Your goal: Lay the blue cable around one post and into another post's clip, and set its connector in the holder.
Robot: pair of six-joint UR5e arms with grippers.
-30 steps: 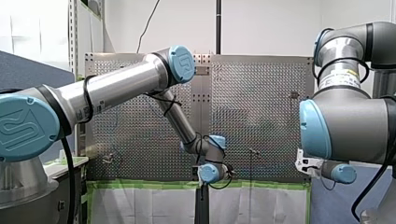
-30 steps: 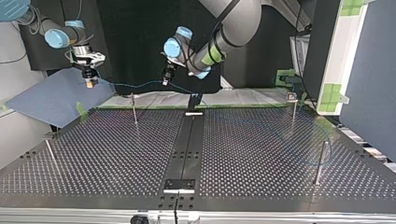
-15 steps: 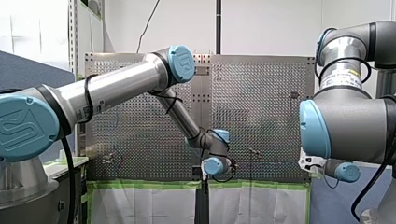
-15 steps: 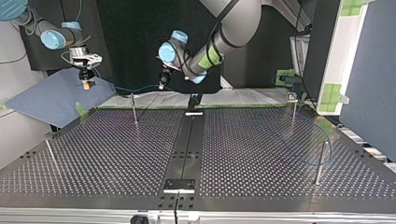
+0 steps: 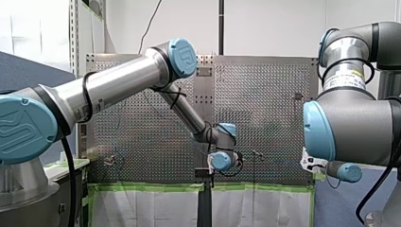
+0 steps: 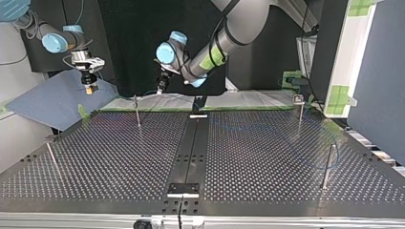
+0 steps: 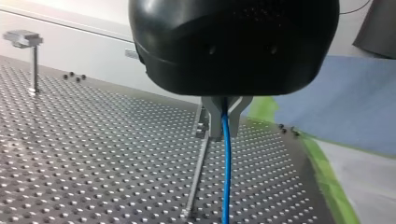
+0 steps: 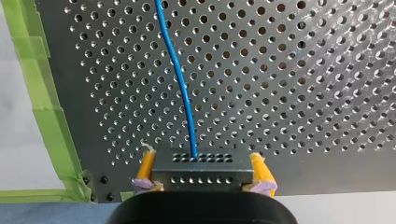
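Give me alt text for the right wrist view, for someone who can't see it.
My right pincer grips a dark, hole-dotted connector between its yellow pads. A blue cable leaves the connector and runs ahead over the perforated table, whose edge beside the pincer is lined with green tape.

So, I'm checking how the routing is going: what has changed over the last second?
My left gripper, shut on the blue cable, has carried it toward the top view's left, closer to the nearest thin post. My right gripper has barely shifted and keeps hold of the connector. Nothing else visibly moved.
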